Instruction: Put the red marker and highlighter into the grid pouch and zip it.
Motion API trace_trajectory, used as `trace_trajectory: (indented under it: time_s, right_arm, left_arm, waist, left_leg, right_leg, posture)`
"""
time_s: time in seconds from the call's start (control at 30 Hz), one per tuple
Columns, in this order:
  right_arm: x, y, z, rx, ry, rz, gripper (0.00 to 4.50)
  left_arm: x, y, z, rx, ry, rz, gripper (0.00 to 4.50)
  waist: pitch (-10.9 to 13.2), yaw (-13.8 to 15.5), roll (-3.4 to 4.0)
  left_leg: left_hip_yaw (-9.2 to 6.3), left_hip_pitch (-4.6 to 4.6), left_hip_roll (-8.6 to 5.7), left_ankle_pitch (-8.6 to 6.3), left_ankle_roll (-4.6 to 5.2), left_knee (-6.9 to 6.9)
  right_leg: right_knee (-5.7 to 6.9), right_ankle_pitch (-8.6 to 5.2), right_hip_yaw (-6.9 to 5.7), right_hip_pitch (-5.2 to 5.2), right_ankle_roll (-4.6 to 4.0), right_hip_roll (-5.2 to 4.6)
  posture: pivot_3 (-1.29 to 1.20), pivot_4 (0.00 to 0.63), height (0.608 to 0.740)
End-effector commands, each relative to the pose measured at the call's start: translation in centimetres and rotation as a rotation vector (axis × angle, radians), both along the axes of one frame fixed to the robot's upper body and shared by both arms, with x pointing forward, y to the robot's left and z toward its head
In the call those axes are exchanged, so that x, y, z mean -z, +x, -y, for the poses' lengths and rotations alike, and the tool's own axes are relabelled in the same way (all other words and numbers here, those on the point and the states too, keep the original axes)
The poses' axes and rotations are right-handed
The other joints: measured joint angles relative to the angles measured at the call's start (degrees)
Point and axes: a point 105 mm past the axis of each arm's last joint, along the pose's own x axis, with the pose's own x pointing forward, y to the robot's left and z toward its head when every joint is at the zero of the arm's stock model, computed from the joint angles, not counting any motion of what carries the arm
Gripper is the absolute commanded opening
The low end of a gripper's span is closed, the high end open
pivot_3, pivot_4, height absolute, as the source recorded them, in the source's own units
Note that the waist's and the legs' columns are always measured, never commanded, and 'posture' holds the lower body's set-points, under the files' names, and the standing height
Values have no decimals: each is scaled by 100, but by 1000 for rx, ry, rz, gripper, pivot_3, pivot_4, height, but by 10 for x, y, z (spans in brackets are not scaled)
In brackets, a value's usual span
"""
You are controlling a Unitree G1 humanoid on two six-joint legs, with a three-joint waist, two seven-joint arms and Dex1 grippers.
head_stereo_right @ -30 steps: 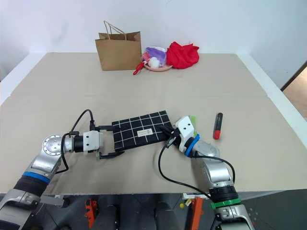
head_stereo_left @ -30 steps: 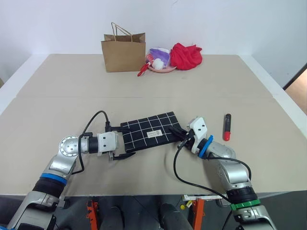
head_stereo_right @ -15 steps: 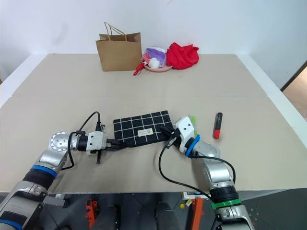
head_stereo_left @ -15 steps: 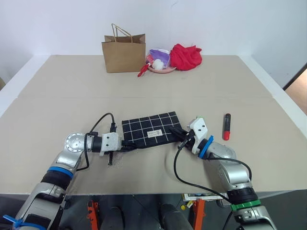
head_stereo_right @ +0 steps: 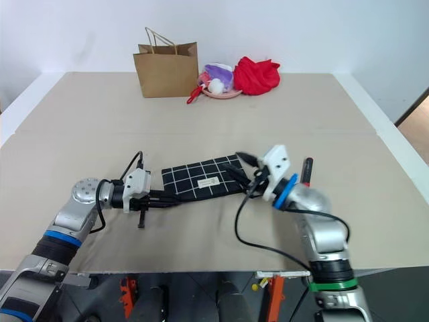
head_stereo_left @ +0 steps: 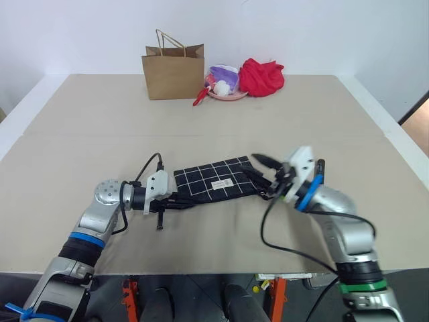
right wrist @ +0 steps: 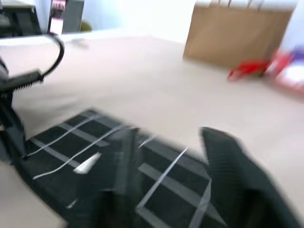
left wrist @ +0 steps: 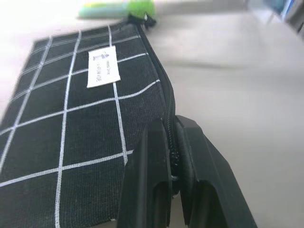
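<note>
Here, the grid pouch (head_stereo_left: 216, 181) lies flat on the bench (head_stereo_left: 80, 134). The left pincer (left wrist: 172, 156) pinches its zipper edge; the right pincer (head_stereo_left: 263, 176) hovers spread above the opposite end.

The right gripper (right wrist: 164, 166) hangs over the grid pouch (right wrist: 109, 161), its two black fingers (right wrist: 223, 156) spread apart above the black fabric. The pouch lies flat on the beige surface (right wrist: 142, 80). Toward the far edge stands a brown paper bag (right wrist: 235, 35), with something red (right wrist: 249, 69) beside it.
</note>
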Motion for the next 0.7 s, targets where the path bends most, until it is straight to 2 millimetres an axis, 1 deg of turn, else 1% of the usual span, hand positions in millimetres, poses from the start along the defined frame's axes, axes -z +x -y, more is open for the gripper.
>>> trace_trajectory:
  time_s: [0.03,0.07,0.13,0.23,0.27,0.33,0.43,0.5,0.7]
  right_arm:
    - [-10,-19,17,-20,3,40,4347]
    - [-5,-24,21,-15,-2,24,4483]
    - [6,-33,28,-10,-12,-4,4483]
    - [21,-45,27,-21,-13,-42,4483]
    - [26,-47,24,-26,-4,-55,4483]
    - [31,-47,17,-26,3,-59,4483]
    - [32,-42,10,-15,9,-26,4483]
    - [31,-38,9,-5,14,-13,4483]
    - [32,-31,6,-3,12,8,4483]
  left_arm:
    - [-19,-1,-5,-18,-57,4,0]
    - [-22,-1,-6,-24,-67,-5,0]
    - [-27,-1,-7,-34,-85,-19,0]
    - [-29,-3,-7,-37,-92,-31,0]
    - [-30,-4,-6,-36,-96,-34,0]
    - [-31,-6,-4,-37,-103,-37,0]
    - [-33,-6,-3,-41,-111,-37,0]
    - [-34,-7,-2,-41,-112,-38,0]
    - [-31,-11,-1,-32,-105,-44,0]
  waist:
    - [0,14,0]
    - [0,25,0]
    - [0,42,0]
    - [2,41,4]
    - [3,37,6]
    - [3,21,6]
    - [4,28,6]
    - [4,29,6]
    - [4,36,6]
  left_leg:
    - [-6,0,0,-1,1,-4]
    - [-12,0,0,-1,2,-7]
    - [-30,-2,0,-2,4,-12]
    - [-44,-4,0,-2,4,-14]
    - [-45,-3,0,-2,4,-14]
    - [-46,-1,0,0,0,-11]
    - [-52,0,0,10,-4,-5]
    - [-52,0,0,15,-7,0]
    - [-54,-1,0,16,-7,2]
  right_leg:
    - [0,-4,-7,0,-3,0]
    - [0,-8,-14,1,-6,0]
    - [1,-15,-31,2,-15,1]
    - [5,-18,-46,1,-21,1]
    - [7,-18,-48,1,-22,1]
    - [8,-14,-49,2,-25,1]
    - [8,-10,-57,6,-38,1]
    - [8,-13,-57,7,-50,0]
    - [7,-13,-59,10,-51,0]
  posture:
    - [0,150,740]
    - [0,150,740]
    - [0,150,740]
    - [0,150,740]
    - [0,150,740]
    - [0,150,740]
    - [0,150,740]
    - [0,150,740]
    - [0,150,740]
